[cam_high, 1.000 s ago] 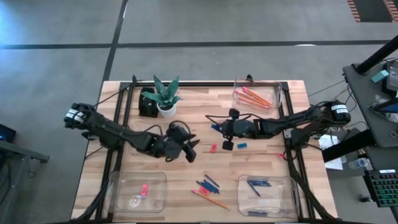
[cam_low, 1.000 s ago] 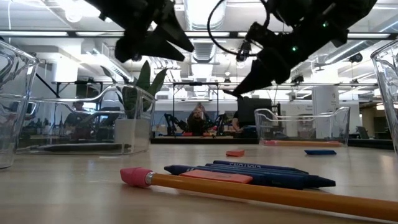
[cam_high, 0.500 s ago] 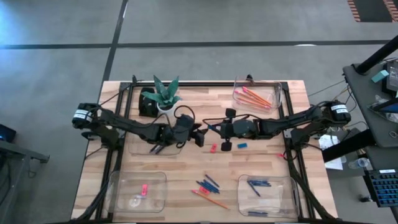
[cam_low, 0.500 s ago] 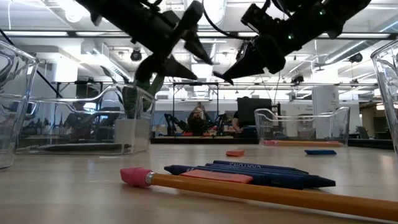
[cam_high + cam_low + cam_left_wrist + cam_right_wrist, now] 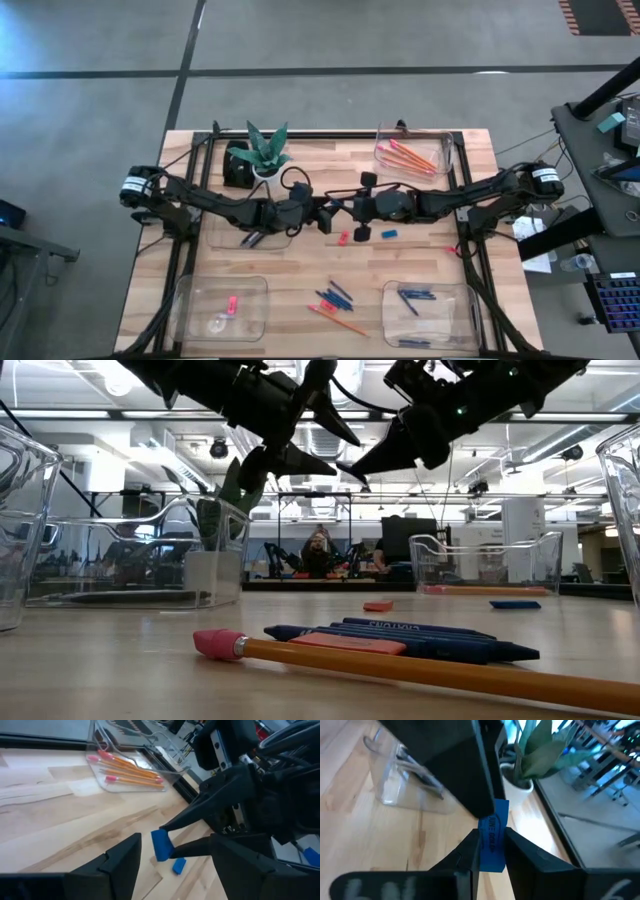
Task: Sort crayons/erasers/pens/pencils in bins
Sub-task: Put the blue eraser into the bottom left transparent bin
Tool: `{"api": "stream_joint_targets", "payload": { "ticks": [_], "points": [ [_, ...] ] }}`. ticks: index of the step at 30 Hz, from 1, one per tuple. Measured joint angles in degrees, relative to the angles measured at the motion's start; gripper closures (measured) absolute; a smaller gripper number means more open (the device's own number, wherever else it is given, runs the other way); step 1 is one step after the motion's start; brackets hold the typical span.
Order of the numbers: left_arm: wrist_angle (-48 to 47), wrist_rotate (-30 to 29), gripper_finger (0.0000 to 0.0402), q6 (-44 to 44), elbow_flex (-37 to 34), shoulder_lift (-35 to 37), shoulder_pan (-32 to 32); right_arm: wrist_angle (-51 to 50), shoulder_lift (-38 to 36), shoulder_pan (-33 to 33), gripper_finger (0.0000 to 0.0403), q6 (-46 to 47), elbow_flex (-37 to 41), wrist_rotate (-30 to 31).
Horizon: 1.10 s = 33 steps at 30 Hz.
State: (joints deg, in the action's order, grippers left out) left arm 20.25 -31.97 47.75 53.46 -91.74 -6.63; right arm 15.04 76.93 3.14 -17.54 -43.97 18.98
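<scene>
At the table's left front stands a clear bin (image 5: 220, 308) with a small pink eraser (image 5: 231, 305) in it, and farther back a second bin (image 5: 222, 228) holds a few dark sticks, next to a potted plant (image 5: 266, 153). The left gripper (image 5: 327, 216) reaches toward the middle of the table with its fingers (image 5: 117, 862) spread wide around a blue eraser (image 5: 161, 844). That eraser is pinched between the tips of the right gripper (image 5: 343, 209), which meets the left one above the table's centre. On the wood below lie a pink eraser (image 5: 343, 238) and another blue one (image 5: 389, 233). Nearer the front, blue sticks and a pencil (image 5: 338, 321) lie loose. To the right, the far bin (image 5: 437, 149) holds orange pencils (image 5: 410, 156), and the near bin (image 5: 432, 312) holds blue crayons.
</scene>
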Motion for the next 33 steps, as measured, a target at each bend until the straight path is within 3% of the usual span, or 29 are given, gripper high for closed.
{"api": "stream_joint_targets", "payload": {
  "ticks": [5,9,21,29,33],
  "points": [
    [0.41,0.03,0.0182,-0.05,-0.03,0.00,0.00,0.66,0.00,0.00,0.0335,-1.29,-0.05,0.02],
    [0.29,0.03,0.0208,-0.07,-0.03,0.00,0.04,0.74,0.02,0.00,0.0335,-1.87,-0.35,0.04],
    [0.15,-0.02,0.0384,-3.35,-0.10,0.00,0.07,0.44,0.02,0.00,0.0335,-2.71,-0.85,0.27],
    [0.50,0.51,0.0380,-4.06,-0.12,0.00,0.04,-0.59,-0.01,0.00,0.0286,-1.88,-0.87,0.04],
    [0.42,0.51,0.0379,-5.33,-0.12,0.00,0.04,-11.82,-1.80,0.00,0.0246,1.52,-3.31,0.18]
  ]
}}
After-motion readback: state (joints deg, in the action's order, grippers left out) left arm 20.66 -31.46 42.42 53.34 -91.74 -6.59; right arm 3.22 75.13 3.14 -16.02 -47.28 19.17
